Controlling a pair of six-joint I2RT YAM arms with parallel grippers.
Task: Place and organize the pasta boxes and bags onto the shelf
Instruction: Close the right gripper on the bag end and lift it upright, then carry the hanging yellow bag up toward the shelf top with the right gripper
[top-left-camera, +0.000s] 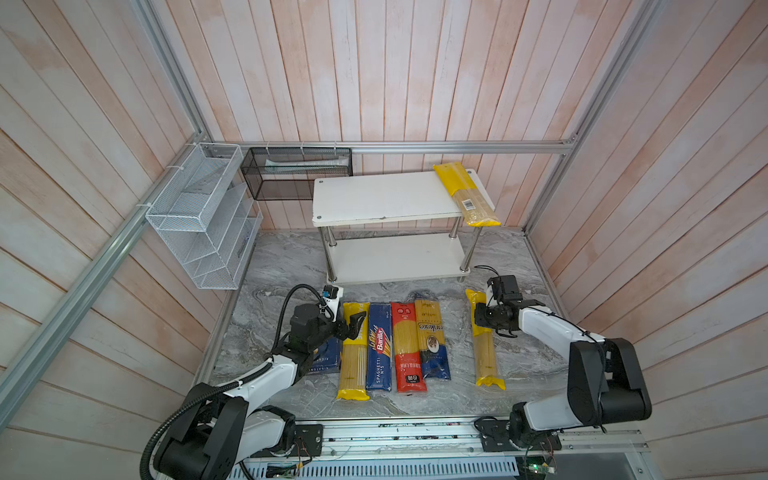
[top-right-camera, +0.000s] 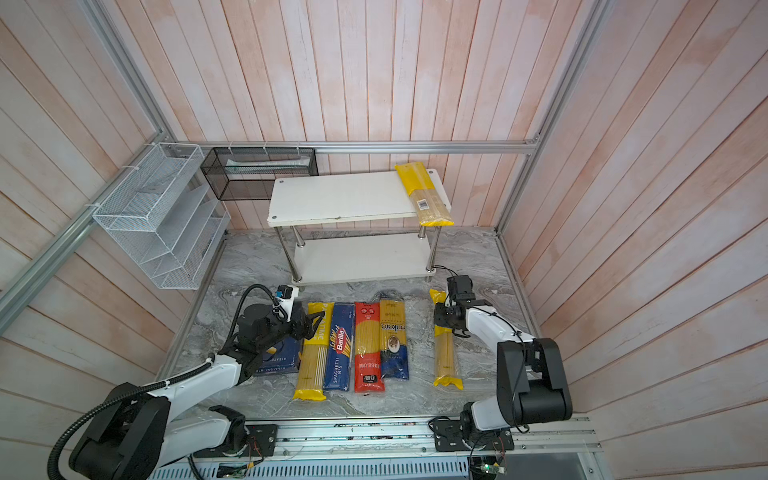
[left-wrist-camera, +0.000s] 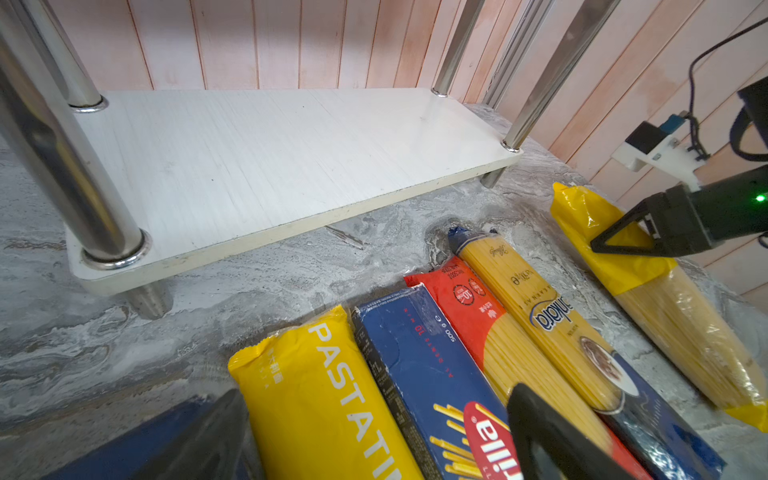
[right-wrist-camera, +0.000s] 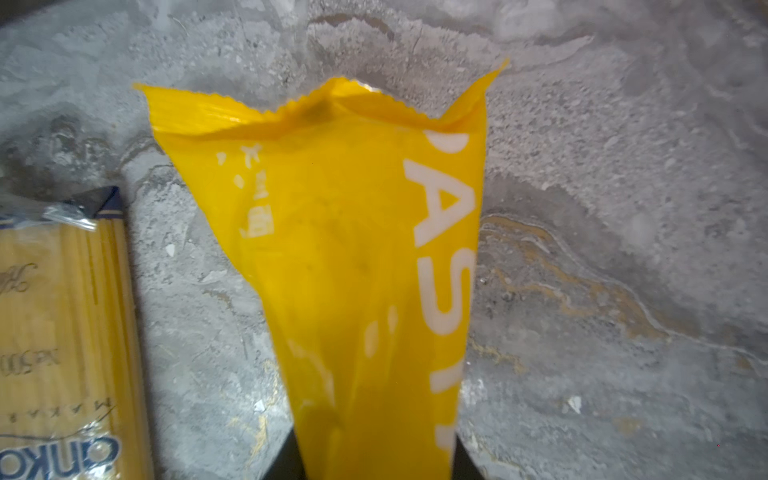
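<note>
The shelf (top-left-camera: 374, 199) stands at the back with one yellow-ended bag (top-left-camera: 465, 193) on its top board, overhanging the front right corner. In front lie the rigatoni box (top-left-camera: 328, 361), half hidden under my left arm, a yellow-ended bag (top-left-camera: 353, 357), the spaghetti box (top-left-camera: 379, 349), the red-ended bag (top-left-camera: 409, 353) and the beige-and-navy bag (top-left-camera: 433, 336). My left gripper (top-left-camera: 353, 326) hovers open over the yellow-ended bag (left-wrist-camera: 324, 399) and spaghetti box (left-wrist-camera: 419, 374). Further right, my right gripper (top-left-camera: 483, 321) is shut on another yellow-ended bag (top-left-camera: 487, 357) near its far end (right-wrist-camera: 353, 249).
A white wire mesh rack (top-left-camera: 199, 216) and a black mesh basket (top-left-camera: 297, 172) hang on the back left rails. Wooden walls and aluminium frame rails close in the marble table (top-left-camera: 291, 282). The shelf's lower board (left-wrist-camera: 270, 158) is bare.
</note>
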